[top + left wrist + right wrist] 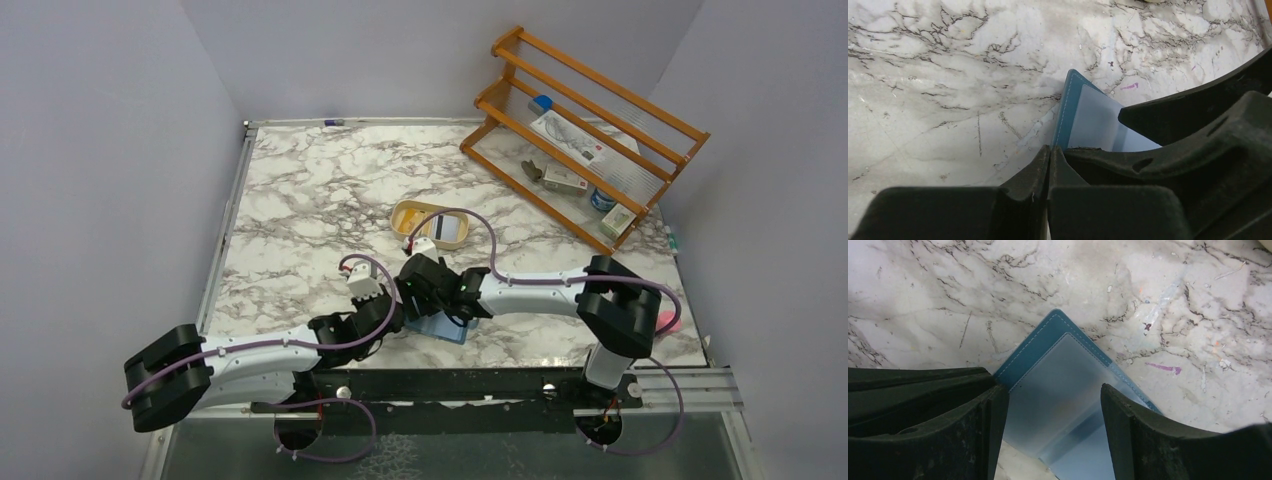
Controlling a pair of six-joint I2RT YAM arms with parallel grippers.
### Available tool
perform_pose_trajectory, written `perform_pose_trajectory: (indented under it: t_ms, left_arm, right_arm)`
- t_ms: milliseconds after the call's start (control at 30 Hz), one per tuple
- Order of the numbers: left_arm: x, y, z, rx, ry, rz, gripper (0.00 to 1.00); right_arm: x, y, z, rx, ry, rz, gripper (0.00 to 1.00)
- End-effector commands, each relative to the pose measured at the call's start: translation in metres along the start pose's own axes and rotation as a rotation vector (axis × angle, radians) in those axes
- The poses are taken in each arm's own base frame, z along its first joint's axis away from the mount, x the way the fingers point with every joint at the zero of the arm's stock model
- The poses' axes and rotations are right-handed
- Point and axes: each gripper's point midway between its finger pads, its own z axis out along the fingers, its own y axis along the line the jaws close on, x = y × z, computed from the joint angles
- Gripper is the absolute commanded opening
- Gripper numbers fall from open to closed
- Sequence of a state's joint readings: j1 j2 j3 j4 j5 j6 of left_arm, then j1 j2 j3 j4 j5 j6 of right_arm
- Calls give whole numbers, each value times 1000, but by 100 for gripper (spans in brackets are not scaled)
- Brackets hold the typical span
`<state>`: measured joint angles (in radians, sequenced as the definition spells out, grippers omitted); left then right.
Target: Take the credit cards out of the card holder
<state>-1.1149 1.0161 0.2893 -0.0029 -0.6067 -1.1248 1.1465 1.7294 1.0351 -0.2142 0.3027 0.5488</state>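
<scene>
**Counts.** One teal card holder (1040, 342) lies open on the marble worktop (300, 200) at its near edge, between the two arms. One tan oval dish (397, 222) sits just beyond it. At least two credit cards (450, 230) lie in the dish, one yellow-orange and one pale. A wooden rack (585, 100) stands at the far right corner.

**Claws.** The left claw (1049, 152) is clenched, with its tips meeting at the holder's stitched edge. Whether they pinch a leaf cannot be told. The right claw (1052, 395) is released, its jaws standing wide to either side of the holder's clear inner pocket and gripping nothing. A faint dark band shows through that pocket, and what it is cannot be told.
</scene>
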Motion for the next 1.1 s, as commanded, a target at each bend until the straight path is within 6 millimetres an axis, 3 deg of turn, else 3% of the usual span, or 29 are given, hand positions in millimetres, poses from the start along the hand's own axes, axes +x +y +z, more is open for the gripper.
perform_pose_trajectory:
  t_ms: [0, 533, 833, 967, 1067]
  left_arm:
    - [-9, -3, -3, 17, -44, -26, 0]
    - [-12, 1, -5, 21, -60, -40, 0]
    - [-17, 4, -8, 5, -71, -23, 0]
    - [-13, 2, -6, 16, -59, -23, 0]
    - [-4, -13, -4, 95, -21, 3, 0]
  right_arm:
    - [7, -4, 5, 53, 1, -10, 73]
    - [51, -42, -6, 202, 79, -72, 73]
    - [56, -72, -40, 298, 73, -77, 73]
    - [55, -72, -43, 284, 59, -77, 72]
    - [60, -67, -35, 256, 66, -76, 73]
